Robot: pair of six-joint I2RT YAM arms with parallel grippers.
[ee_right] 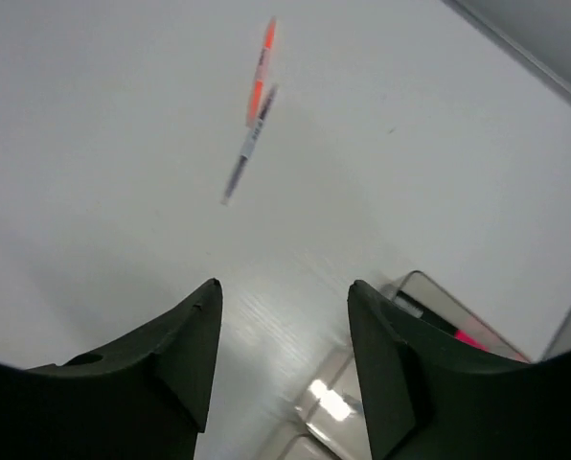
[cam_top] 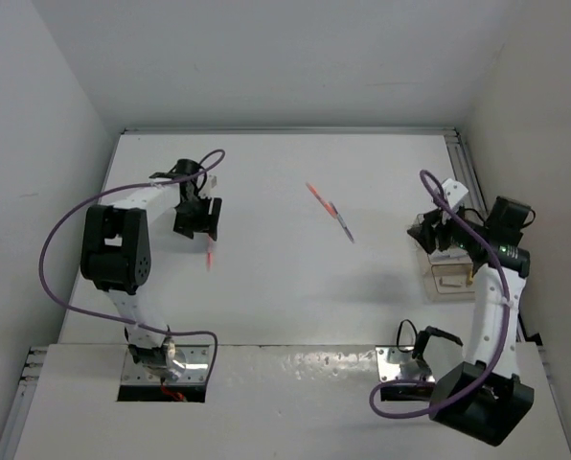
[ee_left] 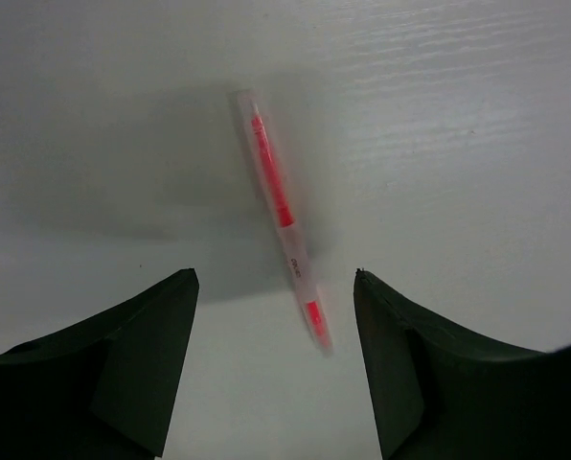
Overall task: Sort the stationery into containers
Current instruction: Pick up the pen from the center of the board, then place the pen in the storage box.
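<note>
A thin clear pen with red ink (ee_left: 281, 216) lies on the white table, seen as a small red streak (cam_top: 210, 257) in the top view. My left gripper (ee_left: 276, 275) hangs open over it; the pen's near end sits between the two fingers and touches neither. An orange pen (cam_top: 316, 195) and a grey pen (cam_top: 344, 224) lie end to end at mid-table, also in the right wrist view as the orange pen (ee_right: 262, 72) and the grey pen (ee_right: 247, 149). My right gripper (ee_right: 284, 285) is open and empty above the clear containers (cam_top: 448, 270). One container (ee_right: 429, 297) holds a black highlighter with a pink end (ee_right: 455, 332).
A raised rail (cam_top: 463, 168) runs along the table's right edge beside the containers. White walls close in the left, back and right sides. Purple cables loop off both arms. The table's left edge (cam_top: 84, 278) is close to the left arm.
</note>
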